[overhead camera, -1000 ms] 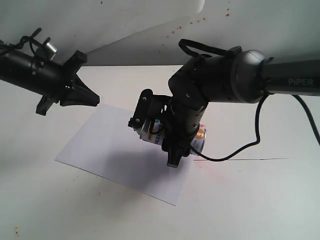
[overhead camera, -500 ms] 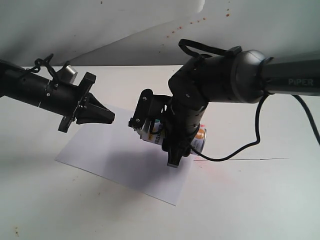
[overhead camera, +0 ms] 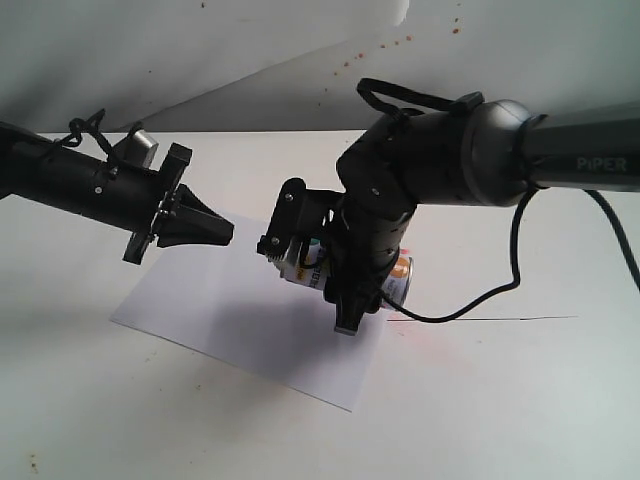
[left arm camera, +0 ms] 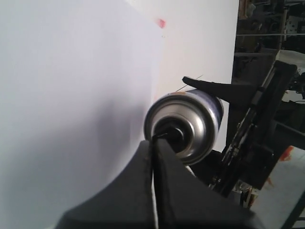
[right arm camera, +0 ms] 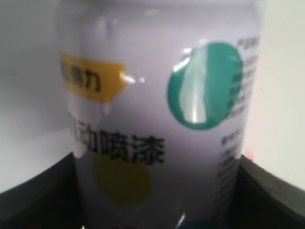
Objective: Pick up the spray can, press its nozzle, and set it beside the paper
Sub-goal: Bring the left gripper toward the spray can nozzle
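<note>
My right gripper [overhead camera: 338,280] is shut on the spray can [overhead camera: 304,264] and holds it tilted on its side above the right part of the paper [overhead camera: 200,295]. In the right wrist view the white can [right arm camera: 157,95], with its yellow label and green dot, fills the frame between the dark fingers [right arm camera: 33,200]. My left gripper [overhead camera: 222,232] is shut and empty, pointing at the can's top with a small gap. Its wrist view shows its tip [left arm camera: 153,144] just before the silver dome [left arm camera: 190,119] and the black nozzle [left arm camera: 172,134].
A thin black cable [overhead camera: 500,290] loops from the right forearm to its gripper over the white table [overhead camera: 500,400]. A small red mark [overhead camera: 396,322] lies by the paper's right edge. A stained white backdrop [overhead camera: 250,50] rises behind the table.
My left arm has swung right and slightly down toward the can, most of it in the first half second. The right arm and the can have stayed still.
</note>
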`<act>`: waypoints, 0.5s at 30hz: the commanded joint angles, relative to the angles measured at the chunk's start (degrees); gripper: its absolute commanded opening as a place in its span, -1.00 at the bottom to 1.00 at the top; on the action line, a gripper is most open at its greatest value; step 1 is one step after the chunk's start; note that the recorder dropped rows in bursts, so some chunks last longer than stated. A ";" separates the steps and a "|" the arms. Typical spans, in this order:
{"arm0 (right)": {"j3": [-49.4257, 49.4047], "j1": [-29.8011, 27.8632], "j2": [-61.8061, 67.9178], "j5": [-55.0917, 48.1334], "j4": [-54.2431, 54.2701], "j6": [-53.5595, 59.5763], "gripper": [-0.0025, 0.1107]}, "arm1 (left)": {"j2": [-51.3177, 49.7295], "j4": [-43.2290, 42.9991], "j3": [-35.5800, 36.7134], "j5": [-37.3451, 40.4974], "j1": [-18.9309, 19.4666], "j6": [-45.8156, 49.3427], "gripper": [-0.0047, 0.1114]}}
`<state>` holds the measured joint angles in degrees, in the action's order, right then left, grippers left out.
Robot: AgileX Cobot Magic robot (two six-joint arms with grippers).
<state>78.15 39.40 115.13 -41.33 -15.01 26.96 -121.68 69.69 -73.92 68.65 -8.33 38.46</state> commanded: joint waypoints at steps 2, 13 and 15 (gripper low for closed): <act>0.60 -0.12 -0.87 0.79 -0.35 0.08 -0.96 | 0.08 1.69 -0.43 0.95 -1.81 0.95 -0.92; 0.60 -0.12 -0.87 0.40 -0.35 0.08 -0.96 | -0.60 2.45 -0.43 -0.69 -3.96 0.95 -0.92; 0.60 -0.12 -0.87 0.40 -0.35 0.08 -0.96 | -1.45 2.73 -0.43 -0.56 -3.96 0.95 -0.92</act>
<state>78.15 39.40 115.13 -41.44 -15.11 26.96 -122.42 71.19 -73.92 68.22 -11.90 38.74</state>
